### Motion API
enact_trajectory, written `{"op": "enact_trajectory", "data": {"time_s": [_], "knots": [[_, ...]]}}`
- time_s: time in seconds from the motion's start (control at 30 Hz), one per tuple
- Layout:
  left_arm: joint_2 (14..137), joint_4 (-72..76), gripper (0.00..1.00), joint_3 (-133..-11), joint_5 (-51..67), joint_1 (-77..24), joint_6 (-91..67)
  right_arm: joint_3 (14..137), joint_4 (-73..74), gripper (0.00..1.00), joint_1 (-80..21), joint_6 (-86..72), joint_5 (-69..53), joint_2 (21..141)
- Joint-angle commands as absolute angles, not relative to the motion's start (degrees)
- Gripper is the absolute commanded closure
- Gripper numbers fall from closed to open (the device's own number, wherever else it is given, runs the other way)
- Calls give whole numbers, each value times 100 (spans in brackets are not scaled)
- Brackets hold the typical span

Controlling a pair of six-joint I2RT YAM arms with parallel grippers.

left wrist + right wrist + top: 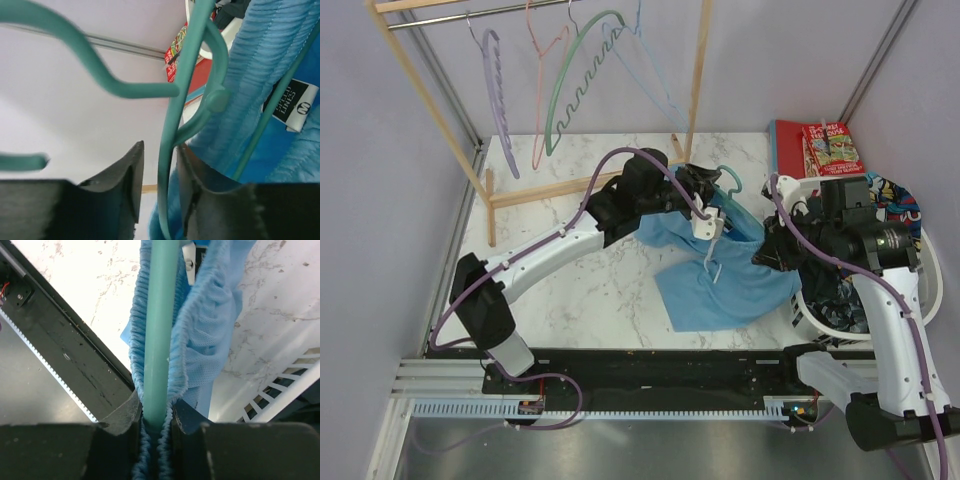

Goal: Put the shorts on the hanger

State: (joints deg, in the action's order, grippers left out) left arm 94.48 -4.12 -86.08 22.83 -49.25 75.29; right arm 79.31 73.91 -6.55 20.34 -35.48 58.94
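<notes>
The teal hanger (pixel 731 181) is held above the table between both arms. The light blue shorts (pixel 720 285) hang from it, their lower part on the marble. My left gripper (pixel 703 203) is at the hanger's neck under the hook. In the left wrist view the hanger (pixel 167 150) runs between the fingers (pixel 125 175), close to the right one, with a gap to the left one. The shorts' waist (pixel 255 75) lies beside it. My right gripper (pixel 772 246) is shut on the hanger arm (pixel 160 315) with the elastic waist (pixel 210 315) bunched around it.
A wooden rack (pixel 698 70) at the back carries a lilac hanger (pixel 500 100), a pink one (pixel 545 60), a green wavy one (pixel 580 80) and a pale blue one (pixel 655 80). A white basket (pixel 923 292) of dark clothes stands at the right, with a red book (pixel 830 145) behind it.
</notes>
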Motion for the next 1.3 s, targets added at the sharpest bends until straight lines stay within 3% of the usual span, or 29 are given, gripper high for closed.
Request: {"op": "enact_trajectory", "data": {"time_s": [0.0,0.03,0.1,0.13,0.23,0.27,0.73,0.97,1.27], "knots": [[9062,-105,53,-8886,2373,-4913,6795,8173,6865,100,-633,1504,-3173,5625],[9009,-132,43,-8868,2356,-4913,6716,8209,6795,100,-624,1372,-3138,5642],[8842,-141,36,-8851,2320,-4913,6461,8305,6741,100,-624,1266,-3050,5678],[8781,-158,18,-8859,2259,-4913,6347,8332,6715,100,-633,1222,-2954,5686],[8517,-237,2,-8842,2224,-4913,5977,8393,6592,100,-624,1204,-2848,5704],[8421,-237,0,-8807,2241,-4913,5776,8472,6574,100,-615,1178,-2848,5739],[6066,-1133,1,-7727,2461,-4913,4632,10342,5784,100,-571,634,-3076,7556],[5459,-1283,1,-7401,1943,-4904,4447,11706,4879,100,-641,-325,-3603,8876],[4905,-1406,1,-7023,1600,-4826,4210,13490,3913,100,-1133,-816,-3323,10361]]}}
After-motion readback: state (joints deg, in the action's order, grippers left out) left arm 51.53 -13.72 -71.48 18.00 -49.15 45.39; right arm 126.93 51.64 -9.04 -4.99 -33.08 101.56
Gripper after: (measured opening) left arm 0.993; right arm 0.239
